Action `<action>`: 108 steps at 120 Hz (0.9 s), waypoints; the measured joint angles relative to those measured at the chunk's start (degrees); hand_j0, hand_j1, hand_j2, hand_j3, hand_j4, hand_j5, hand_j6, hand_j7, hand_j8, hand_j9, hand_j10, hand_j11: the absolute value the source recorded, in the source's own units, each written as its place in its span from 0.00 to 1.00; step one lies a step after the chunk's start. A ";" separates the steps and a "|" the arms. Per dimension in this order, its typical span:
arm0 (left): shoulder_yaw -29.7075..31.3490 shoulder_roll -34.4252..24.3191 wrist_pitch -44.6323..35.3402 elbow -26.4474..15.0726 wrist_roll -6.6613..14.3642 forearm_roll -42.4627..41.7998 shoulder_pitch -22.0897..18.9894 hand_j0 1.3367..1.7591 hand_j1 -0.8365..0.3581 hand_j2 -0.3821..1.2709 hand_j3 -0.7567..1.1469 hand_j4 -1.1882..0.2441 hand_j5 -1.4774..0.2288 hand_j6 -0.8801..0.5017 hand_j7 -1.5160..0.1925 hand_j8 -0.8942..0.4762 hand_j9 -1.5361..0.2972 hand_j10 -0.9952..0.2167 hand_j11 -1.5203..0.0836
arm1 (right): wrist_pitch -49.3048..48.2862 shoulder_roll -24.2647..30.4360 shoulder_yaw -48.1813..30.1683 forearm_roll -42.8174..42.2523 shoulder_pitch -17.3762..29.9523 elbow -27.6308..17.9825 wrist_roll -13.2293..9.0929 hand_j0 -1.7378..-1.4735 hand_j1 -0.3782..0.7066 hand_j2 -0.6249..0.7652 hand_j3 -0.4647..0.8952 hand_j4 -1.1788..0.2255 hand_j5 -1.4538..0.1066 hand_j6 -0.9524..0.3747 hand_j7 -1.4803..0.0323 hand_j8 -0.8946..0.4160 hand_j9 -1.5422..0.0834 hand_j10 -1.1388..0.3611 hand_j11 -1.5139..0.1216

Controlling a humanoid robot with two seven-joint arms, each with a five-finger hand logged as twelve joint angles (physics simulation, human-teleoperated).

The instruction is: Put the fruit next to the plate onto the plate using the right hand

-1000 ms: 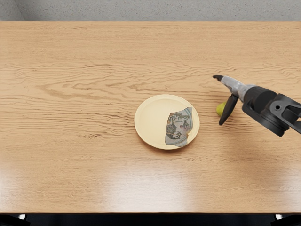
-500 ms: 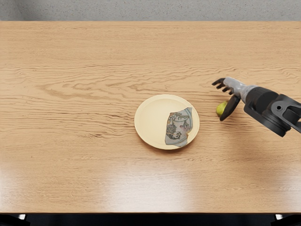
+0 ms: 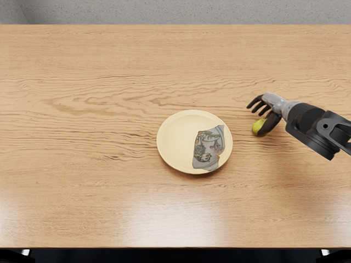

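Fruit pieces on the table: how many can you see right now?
1. A small yellow-green fruit lies on the table right of the plate, partly covered by the right hand. The hand could hide another.

We note round cream plate [image 3: 176,139], floral patch on right half, lying flat mid-table [image 3: 109,82]. Small yellow-green round fruit [image 3: 256,126] sits on table right of plate, not touching.

Glossy grained wood table [image 3: 98,82], smooth cream glazed plate [image 3: 178,139]
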State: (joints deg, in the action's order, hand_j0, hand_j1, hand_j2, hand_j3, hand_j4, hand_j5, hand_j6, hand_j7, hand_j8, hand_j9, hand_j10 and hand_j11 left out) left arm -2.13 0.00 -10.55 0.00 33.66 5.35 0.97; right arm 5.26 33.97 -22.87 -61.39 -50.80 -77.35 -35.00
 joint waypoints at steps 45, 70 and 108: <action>-0.01 0.00 0.00 0.00 -0.01 -0.01 0.00 0.76 0.99 0.23 0.40 0.83 0.87 0.63 0.89 0.65 0.84 0.82 0.95 | -0.10 0.01 0.49 -0.28 0.09 0.05 0.01 0.31 0.52 0.43 0.34 0.50 0.55 0.35 0.58 0.32 0.57 0.44 0.55; -0.02 0.00 -0.01 0.00 -0.01 -0.01 0.00 0.76 0.99 0.23 0.40 0.83 0.87 0.63 0.89 0.65 0.84 0.82 0.95 | -0.12 -0.01 0.44 -0.24 0.54 0.66 0.11 0.31 0.54 0.45 0.34 0.49 0.53 0.34 0.57 0.32 0.55 0.44 0.53; -0.01 0.00 0.00 0.00 -0.01 -0.01 0.00 0.76 0.99 0.23 0.40 0.83 0.87 0.63 0.89 0.65 0.84 0.82 0.95 | -1.62 -0.19 0.43 0.14 0.54 0.86 -0.01 0.34 0.60 0.44 0.34 0.43 0.45 0.32 0.49 0.41 0.46 0.45 0.44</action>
State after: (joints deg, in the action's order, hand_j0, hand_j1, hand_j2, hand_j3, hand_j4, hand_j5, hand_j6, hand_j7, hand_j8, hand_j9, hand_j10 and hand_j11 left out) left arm -2.15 0.00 -10.55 0.00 33.65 5.34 0.96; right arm 3.64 33.78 -22.44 -61.25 -50.26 -76.49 -35.01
